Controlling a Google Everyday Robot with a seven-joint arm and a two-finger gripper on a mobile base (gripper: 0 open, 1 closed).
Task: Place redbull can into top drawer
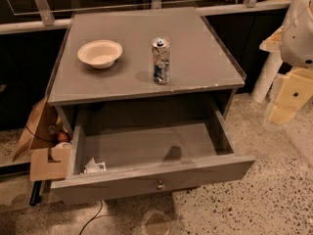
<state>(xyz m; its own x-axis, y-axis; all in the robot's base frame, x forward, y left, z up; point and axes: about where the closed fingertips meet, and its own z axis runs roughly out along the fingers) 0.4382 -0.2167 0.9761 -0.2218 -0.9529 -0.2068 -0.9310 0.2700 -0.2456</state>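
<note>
Grey bench (205,58) carries the redbull can (161,60) upright, above the open top drawer (205,170). Pincer (289,99) sits far right, seemingly empty; how far open, I cannot tell. A glancing approach could topple the slim can.

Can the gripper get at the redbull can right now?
Likely yes: the gripper hangs beside the cabinet, and the redbull can stands upright with nothing between them. The bowl is on its far side.

Gripper (289,101) cut off (right edge)
</note>
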